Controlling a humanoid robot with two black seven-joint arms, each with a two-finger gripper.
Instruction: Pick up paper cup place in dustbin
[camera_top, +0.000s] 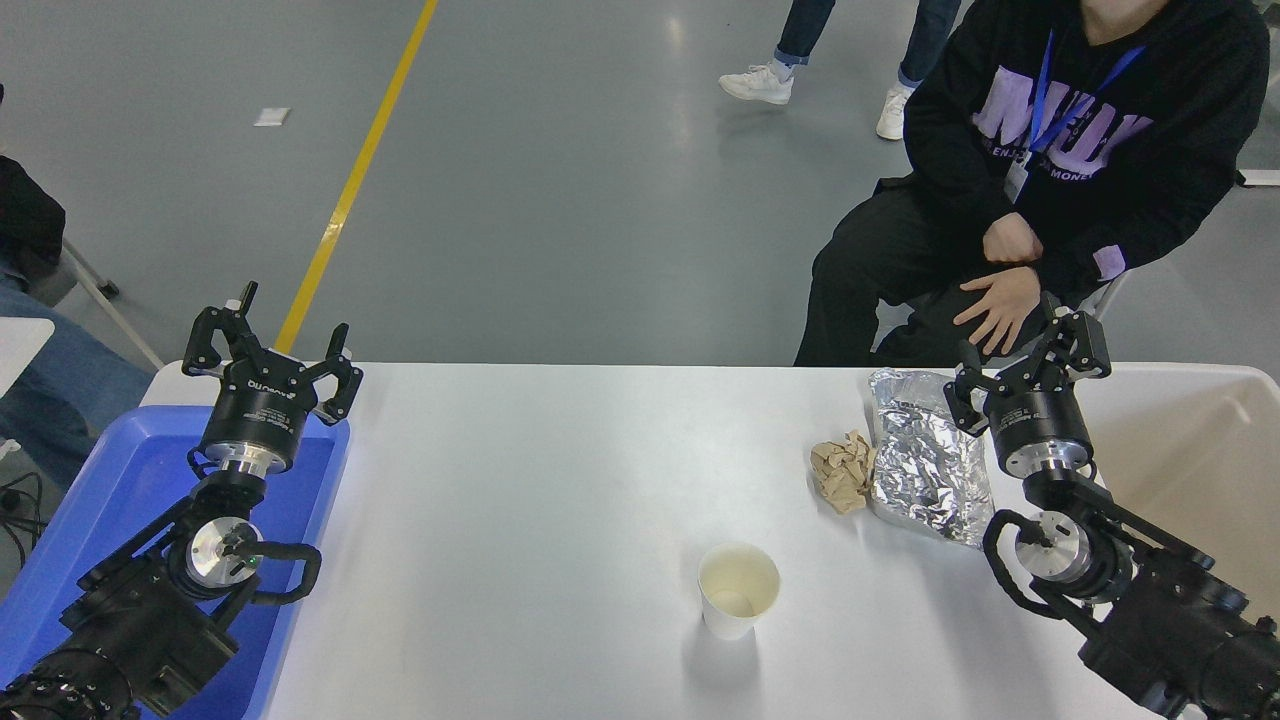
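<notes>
We see the paper cup (738, 590) standing upright on the white tabletop (560, 480), near the front edge and a little right of the middle, its cream inside open to us. Nothing touches it. Beyond it to the right lie a crumpled brown paper wad (843, 470) and, just beside that, a sheet of crinkled silver foil (925, 458); both sit well apart from the cup. The dustbin (1190, 450) stands at the right end of the tabletop, its thick rim and beige inside showing behind the right arm.

Our right gripper (1030, 352) hovers at the far right side, over the foil's far corner, fingers spread and grasping nothing. Our left gripper (272, 338) is parked at the lower left above a blue plastic tray (110, 500), its fingers likewise spread and empty.

A person (1050, 170) in dark clothes sits at the far side, hands resting in the lap.
</notes>
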